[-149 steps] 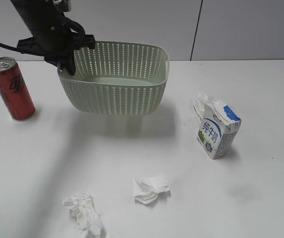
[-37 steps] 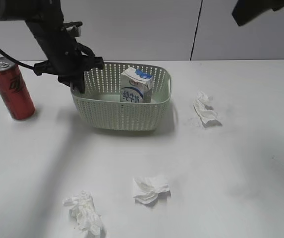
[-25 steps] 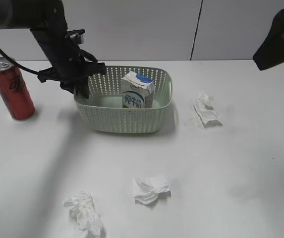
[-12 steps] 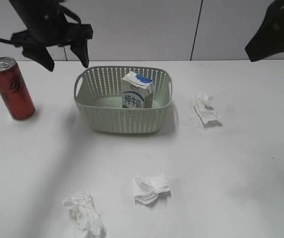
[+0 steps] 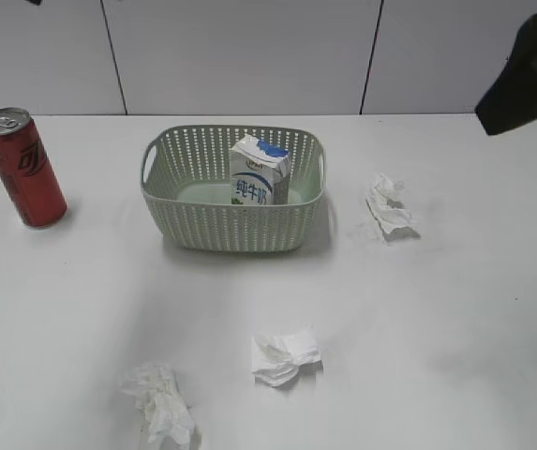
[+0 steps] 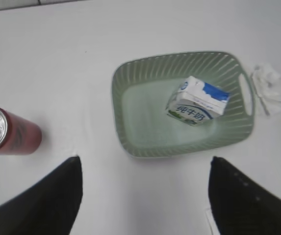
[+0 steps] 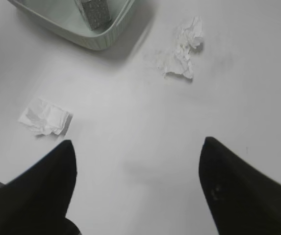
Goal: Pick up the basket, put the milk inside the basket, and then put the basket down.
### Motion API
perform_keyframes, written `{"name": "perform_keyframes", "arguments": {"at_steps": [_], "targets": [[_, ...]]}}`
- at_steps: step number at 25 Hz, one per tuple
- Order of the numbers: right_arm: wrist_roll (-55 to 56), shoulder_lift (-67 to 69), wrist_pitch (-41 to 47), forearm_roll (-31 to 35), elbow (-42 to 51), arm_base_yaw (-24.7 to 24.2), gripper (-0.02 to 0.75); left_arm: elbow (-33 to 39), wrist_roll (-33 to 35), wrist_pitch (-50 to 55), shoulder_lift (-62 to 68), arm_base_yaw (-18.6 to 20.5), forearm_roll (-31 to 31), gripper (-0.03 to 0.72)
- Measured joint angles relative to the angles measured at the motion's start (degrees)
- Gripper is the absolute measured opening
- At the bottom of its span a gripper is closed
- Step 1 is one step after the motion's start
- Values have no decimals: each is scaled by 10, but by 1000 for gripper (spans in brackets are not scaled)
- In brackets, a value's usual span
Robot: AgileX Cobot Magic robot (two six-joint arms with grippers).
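The pale green basket (image 5: 202,225) stands on the white table. The blue-and-white milk carton (image 5: 259,171) stands upright inside it, toward the right. Both show from above in the left wrist view, basket (image 6: 135,122) and milk carton (image 6: 196,101). My left gripper (image 6: 144,169) is open and empty, high above the table in front of the basket; it is out of the exterior view. My right gripper (image 7: 138,149) is open and empty, high over bare table. Only a dark part of the right arm (image 5: 530,75) shows at the exterior view's top right.
A red soda can (image 5: 22,169) stands left of the basket, also in the left wrist view (image 6: 10,134). Crumpled tissues lie right of the basket (image 5: 388,208), in front of it (image 5: 285,356) and at the front left (image 5: 160,403).
My left gripper let go of the basket's left rim, opened, and rose out of the exterior view. The basket with the milk stays on the table. The right arm moved, mostly level.
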Motion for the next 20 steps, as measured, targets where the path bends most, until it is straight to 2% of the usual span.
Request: {"name": "perform_keyframes", "arguments": {"at_steps": [4,6,17,20], "targets": [[8,-60,12,0,36,0,592,46,1,0,-84,-26,1,589],[15,-106,22,0,67,0,592,99,1,1,-135,-34,0,587],[25,-405,18,-10,278,0,592,508,2,-19,-485,-38,31,584],[24,-482,17,-11,334,0,592,589,7,-40,-574,-38,31,584]]}}
